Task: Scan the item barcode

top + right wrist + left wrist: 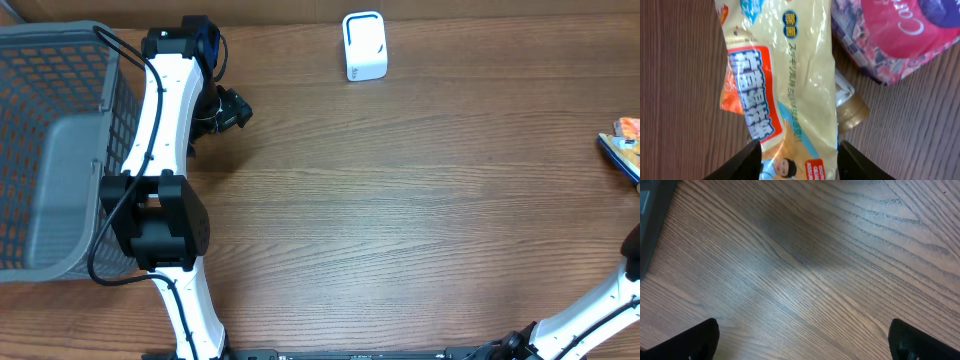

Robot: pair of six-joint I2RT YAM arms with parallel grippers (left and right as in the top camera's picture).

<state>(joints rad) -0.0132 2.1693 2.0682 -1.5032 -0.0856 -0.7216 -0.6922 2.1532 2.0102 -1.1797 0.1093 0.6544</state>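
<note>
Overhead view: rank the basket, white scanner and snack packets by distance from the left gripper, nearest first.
1. Grey basket: just to the left of the left gripper in the picture.
2. White scanner: up and to the right, near the table's far edge.
3. Snack packets: at the picture's far right edge.

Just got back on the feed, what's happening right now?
The right gripper is up above the table at the far right, jaws on either side of a yellow snack packet, not clear whether they're clamped on it. The left gripper hangs open and empty beside the grey basket. The white scanner sits at the far edge with nothing in front of it.
</note>
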